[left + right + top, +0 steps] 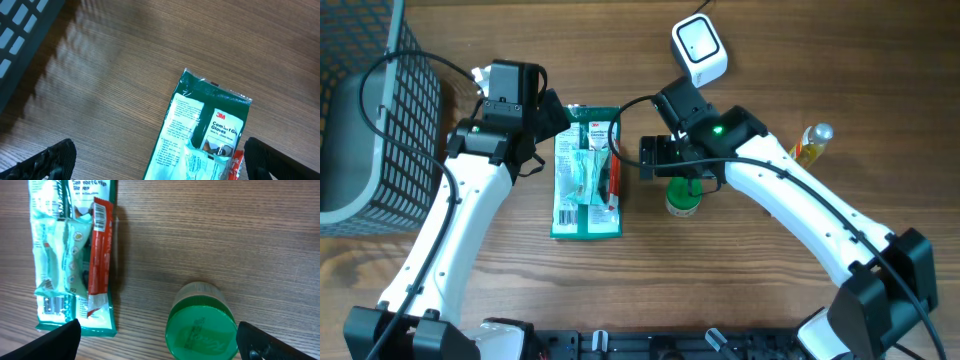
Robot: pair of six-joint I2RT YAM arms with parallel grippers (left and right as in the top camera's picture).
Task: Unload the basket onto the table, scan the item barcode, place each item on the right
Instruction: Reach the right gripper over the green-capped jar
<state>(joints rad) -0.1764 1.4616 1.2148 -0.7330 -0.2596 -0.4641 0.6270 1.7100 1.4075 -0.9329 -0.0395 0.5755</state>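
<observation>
A white barcode scanner [700,48] sits at the back of the table. A flat green glove package [586,172] [207,127] [70,255] lies in the middle, with clear packets and a red sachet [100,255] on top of it. A jar with a green lid [682,197] [202,328] stands upright to its right. My left gripper [552,114] [160,165] hovers open over the package's far end, holding nothing. Above the jar, my right gripper [665,160] [160,345] is open with its fingers wide to either side, and the lid sits toward the right finger.
A dark mesh basket [370,110] [20,20] stands at the left edge. A small yellow bottle [810,142] stands to the right, behind my right arm. Bare wooden tabletop [720,270] surrounds the items.
</observation>
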